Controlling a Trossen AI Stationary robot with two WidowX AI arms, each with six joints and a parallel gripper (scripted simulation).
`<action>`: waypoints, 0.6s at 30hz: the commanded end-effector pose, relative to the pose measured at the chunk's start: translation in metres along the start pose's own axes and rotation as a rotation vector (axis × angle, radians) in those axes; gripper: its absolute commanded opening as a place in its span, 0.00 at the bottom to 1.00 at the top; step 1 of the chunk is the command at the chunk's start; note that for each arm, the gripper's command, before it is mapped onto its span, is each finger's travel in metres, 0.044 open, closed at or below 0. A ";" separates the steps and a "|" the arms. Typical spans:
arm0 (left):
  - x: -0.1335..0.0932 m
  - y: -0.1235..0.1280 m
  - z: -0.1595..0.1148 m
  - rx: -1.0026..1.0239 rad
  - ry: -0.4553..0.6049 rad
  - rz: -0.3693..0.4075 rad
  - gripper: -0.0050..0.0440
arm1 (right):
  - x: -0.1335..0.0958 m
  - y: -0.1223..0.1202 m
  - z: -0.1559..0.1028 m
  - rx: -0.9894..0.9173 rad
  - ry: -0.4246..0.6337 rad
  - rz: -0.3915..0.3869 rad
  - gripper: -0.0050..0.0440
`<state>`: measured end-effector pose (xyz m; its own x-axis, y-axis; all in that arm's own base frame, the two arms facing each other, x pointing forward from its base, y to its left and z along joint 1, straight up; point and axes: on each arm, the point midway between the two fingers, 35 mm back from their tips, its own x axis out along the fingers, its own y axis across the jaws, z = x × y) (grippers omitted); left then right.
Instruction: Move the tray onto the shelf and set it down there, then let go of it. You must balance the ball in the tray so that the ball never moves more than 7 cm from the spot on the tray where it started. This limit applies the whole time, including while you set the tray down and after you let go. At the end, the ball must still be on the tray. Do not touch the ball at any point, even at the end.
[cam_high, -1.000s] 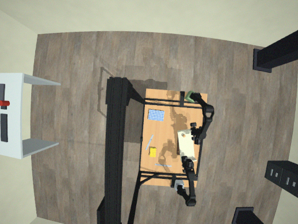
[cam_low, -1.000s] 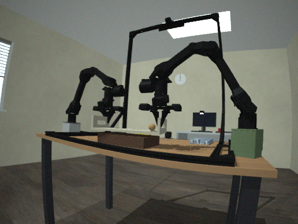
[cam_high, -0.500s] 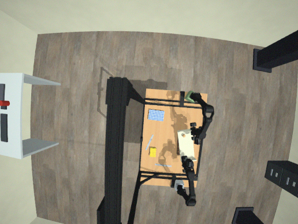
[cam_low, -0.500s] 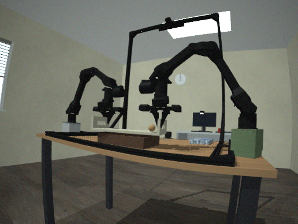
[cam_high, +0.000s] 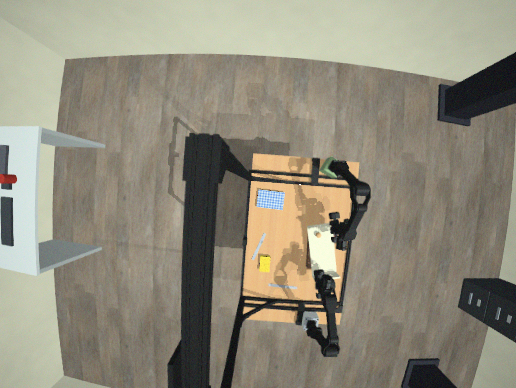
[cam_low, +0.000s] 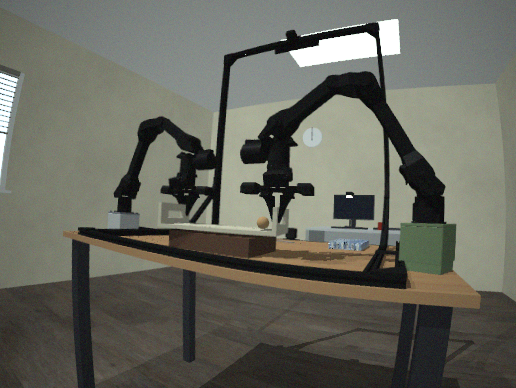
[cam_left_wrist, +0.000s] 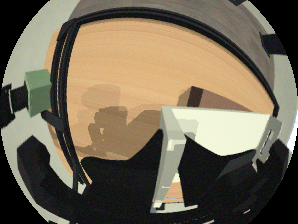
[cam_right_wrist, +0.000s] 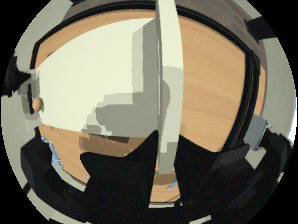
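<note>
Over one table (cam_high: 280, 225) (cam_low: 450, 295) (cam_left_wrist: 120, 55) (cam_right_wrist: 215, 85), the left tool (cam_high: 327, 230) (cam_low: 276, 219) (cam_left_wrist: 167, 133) and right tool (cam_high: 318, 272) (cam_low: 188, 212) (cam_right_wrist: 163, 133) grip one tray (cam_high: 323, 252) (cam_low: 220, 229) (cam_left_wrist: 225, 132) (cam_right_wrist: 95, 65) by two ends, one ball (cam_high: 318, 234) (cam_low: 263, 222) (cam_right_wrist: 37, 104) aboard.

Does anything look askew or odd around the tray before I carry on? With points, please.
Nothing looks spilled or broken. The ball (cam_high: 317, 234) (cam_low: 262, 222) (cam_right_wrist: 38, 104) sits well off-centre, near the tray's (cam_high: 324, 250) (cam_low: 215, 229) (cam_left_wrist: 225, 130) (cam_right_wrist: 90, 65) end toward the green block (cam_high: 328, 167) (cam_low: 427, 247) (cam_left_wrist: 38, 92); that may simply be its starting spot.
</note>
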<state>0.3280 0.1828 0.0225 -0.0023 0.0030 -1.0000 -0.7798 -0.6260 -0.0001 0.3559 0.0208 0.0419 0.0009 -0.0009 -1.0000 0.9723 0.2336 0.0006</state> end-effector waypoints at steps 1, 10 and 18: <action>0.002 0.000 0.000 0.000 0.007 0.001 0.14 | 0.003 0.000 0.000 0.000 0.004 0.000 0.14; 0.004 0.000 0.000 0.000 0.002 -0.001 0.14 | 0.005 0.000 -0.001 0.000 -0.001 -0.002 0.14; 0.004 0.000 0.000 0.000 0.007 0.000 0.14 | 0.005 0.000 0.000 0.000 0.005 0.000 0.14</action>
<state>0.3280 0.1829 0.0181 -0.0019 0.0023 -1.0000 -0.7798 -0.6260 0.0000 0.3560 0.0208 0.0376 0.0007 -0.0002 -1.0000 0.9724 0.2335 0.0006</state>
